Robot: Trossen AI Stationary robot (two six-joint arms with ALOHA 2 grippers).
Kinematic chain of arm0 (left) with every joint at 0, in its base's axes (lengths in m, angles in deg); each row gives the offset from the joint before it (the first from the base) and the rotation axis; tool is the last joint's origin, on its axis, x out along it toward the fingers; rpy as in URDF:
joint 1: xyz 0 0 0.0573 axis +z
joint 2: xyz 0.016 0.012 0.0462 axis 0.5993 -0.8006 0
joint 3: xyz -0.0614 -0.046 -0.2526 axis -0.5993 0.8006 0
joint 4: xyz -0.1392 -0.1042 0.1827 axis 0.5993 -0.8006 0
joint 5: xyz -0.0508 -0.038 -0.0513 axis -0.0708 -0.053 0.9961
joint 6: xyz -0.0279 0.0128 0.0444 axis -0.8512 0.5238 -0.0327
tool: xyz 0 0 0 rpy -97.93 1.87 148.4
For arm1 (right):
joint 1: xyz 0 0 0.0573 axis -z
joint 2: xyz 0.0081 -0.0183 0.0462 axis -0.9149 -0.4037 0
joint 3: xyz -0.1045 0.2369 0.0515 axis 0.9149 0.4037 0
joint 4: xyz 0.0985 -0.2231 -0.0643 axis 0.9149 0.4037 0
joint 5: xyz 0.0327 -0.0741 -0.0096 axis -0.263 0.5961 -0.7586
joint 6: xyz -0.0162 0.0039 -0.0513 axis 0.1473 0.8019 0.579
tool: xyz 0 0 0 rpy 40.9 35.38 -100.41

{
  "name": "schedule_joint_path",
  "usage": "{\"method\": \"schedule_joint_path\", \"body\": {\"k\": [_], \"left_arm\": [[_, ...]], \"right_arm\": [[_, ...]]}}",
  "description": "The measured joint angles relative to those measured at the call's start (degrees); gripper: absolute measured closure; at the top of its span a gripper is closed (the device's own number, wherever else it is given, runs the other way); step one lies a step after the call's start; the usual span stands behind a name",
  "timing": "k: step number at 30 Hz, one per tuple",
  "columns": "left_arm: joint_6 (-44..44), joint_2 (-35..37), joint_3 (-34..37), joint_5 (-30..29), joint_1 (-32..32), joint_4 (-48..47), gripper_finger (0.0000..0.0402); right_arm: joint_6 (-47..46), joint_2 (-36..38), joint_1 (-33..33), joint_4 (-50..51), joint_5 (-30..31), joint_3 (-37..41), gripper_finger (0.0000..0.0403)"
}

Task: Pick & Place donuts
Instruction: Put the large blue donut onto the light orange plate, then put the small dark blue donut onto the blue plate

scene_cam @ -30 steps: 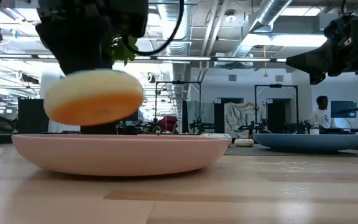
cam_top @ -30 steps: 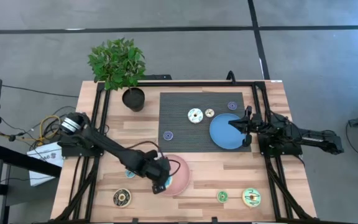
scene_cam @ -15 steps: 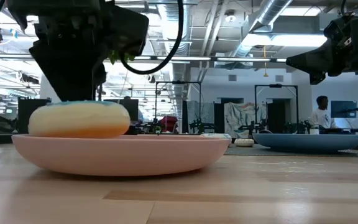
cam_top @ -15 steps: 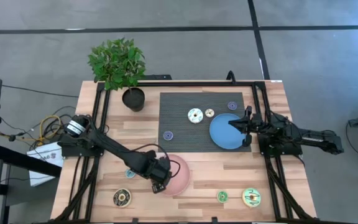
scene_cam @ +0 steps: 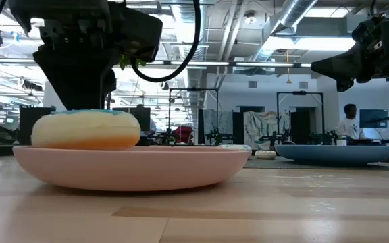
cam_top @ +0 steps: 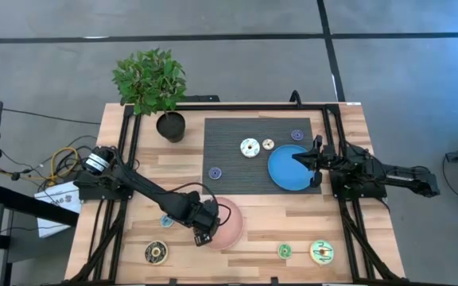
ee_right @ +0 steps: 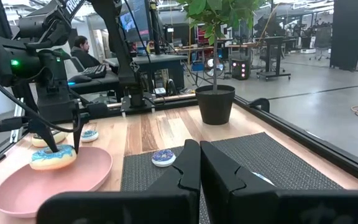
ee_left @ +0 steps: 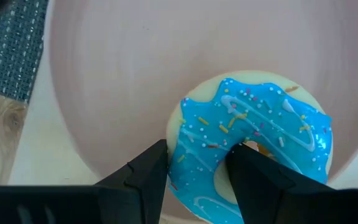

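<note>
A blue-frosted donut (ee_left: 253,130) hangs about level just over the pink plate (cam_top: 233,226), near the plate's left rim; the low view shows its cream underside (scene_cam: 86,138) at about rim height. My left gripper (cam_top: 206,233) stands over it, pointing steeply down and shut on its ring. My right gripper (cam_top: 296,156) waits shut and level above the blue plate (cam_top: 287,173) at the right. Other donuts lie about: white (cam_top: 250,148), tiny cream (cam_top: 268,144) and two purple (cam_top: 296,135) (cam_top: 215,171) on the dark mat, and dark brown (cam_top: 157,253), tiny green (cam_top: 285,251) and green-yellow (cam_top: 321,252) along the near edge. My left gripper holds one side of the blue donut's ring (ee_left: 194,158) between its two fingers. One finger (ee_left: 253,180) stands in the hole and the other (ee_left: 145,177) outside the ring. The fingers come from above, pointing steeply down. The donut hangs about level with its underside above the pink plate's floor.
A potted plant (cam_top: 153,87) stands at the far left corner. A dark ribbed mat (cam_top: 229,187) covers the table's far middle. A tiny blue donut (cam_top: 166,222) lies left of the pink plate. Black frame rails run along both sides of the table.
My left gripper has gone down with the blue donut and tipped a little. The donut hung tilted above the pink plate a second ago and now hangs about level, lower over it. The fingers' gap looks unchanged.
</note>
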Motion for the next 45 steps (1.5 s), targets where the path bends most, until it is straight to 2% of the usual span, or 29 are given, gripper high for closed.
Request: {"method": "schedule_joint_path", "body": {"k": [8,22,26,33,36,38,41,44,45], "left_arm": [[1.7,0.0,0.0,1.6,1.1,0.1,0.0242],[5.0,0.3,0.1,1.9,2.0,0.1,0.0163],[7.1,2.8,0.1,1.1,2.0,-0.2,0.0160],[14.4,11.4,0.1,-4.8,2.0,-4.3,0.0161],[18.9,16.7,1.0,-8.0,1.9,-4.1,0.0179],[21.6,21.1,3.4,-8.8,1.9,-2.5,0.0209],[25.4,28.9,9.7,-9.4,2.0,1.1,0.0278],[31.5,37.7,18.4,-9.7,2.0,10.6,0.0364],[33.2,40.5,21.4,-9.1,2.0,15.0,0.0382]], "right_arm": [[0.0,0.0,0.0,0.0,0.0,0.0,0.0403],[0.0,0.0,0.0,0.0,0.0,0.0,0.0403],[0.0,0.0,0.0,0.0,0.0,0.0,0.0403],[0.0,0.0,0.0,0.0,0.0,0.0,0.0403],[0.0,0.0,0.0,0.0,0.0,0.0,0.0403],[0.0,0.0,0.0,0.0,0.0,0.0,0.0403],[0.0,0.0,0.0,0.0,0.0,0.0,0.0403],[0.0,0.0,0.0,0.0,0.0,0.0,0.0403],[0.0,0.0,0.0,0.0,0.0,0.0,0.0403]]}}
